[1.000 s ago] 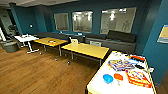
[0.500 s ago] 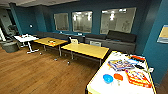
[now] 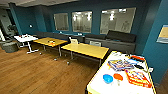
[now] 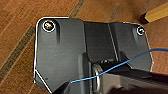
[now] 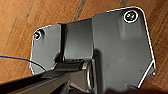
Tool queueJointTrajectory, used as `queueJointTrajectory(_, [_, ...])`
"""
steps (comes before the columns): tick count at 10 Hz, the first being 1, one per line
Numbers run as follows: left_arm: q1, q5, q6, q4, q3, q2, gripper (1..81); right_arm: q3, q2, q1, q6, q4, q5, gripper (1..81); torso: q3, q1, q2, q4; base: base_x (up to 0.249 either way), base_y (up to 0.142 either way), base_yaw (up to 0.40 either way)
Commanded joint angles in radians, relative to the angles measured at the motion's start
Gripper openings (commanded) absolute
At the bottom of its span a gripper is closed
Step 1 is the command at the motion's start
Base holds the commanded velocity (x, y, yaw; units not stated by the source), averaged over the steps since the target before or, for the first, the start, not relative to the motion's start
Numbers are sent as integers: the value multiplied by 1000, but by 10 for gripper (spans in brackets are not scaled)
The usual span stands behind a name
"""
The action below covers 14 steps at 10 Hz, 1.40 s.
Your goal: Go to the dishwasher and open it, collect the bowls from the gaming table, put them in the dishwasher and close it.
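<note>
I am in a lounge with dark teal walls and a wood floor, and both my arms hang low over those boards, carrying nothing that I can see, which suits driving rather than reaching. Far off to my left stands a small white table, then two yellow tables in a row before a grey sofa under the wall windows; none of these concerns me. Ahead and to my right is the gaming table, white-topped with a yellowish edge, well beyond my arms' reach. The blue bowl and the orange bowl sit side by side near its closest end, left of the game boxes, so I judge they can be taken from this end. I cannot tell how my jaws stand, parted or closed.
</note>
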Motion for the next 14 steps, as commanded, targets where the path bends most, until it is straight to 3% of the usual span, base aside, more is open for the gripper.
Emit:
queueJointTrajectory(1, [-44, 55, 2, 0, 2, 1, 811, 4, -1, 45, -3, 1, -46, 811, 0, 0, 0, 0, 0, 0, -288])
queueJointTrajectory(14, [-47, 55, 2, -3, 2, 1, 811, 4, 0, 47, -4, 1, -46, 811, 0, 0, 0, 0, 0, 0, -306])
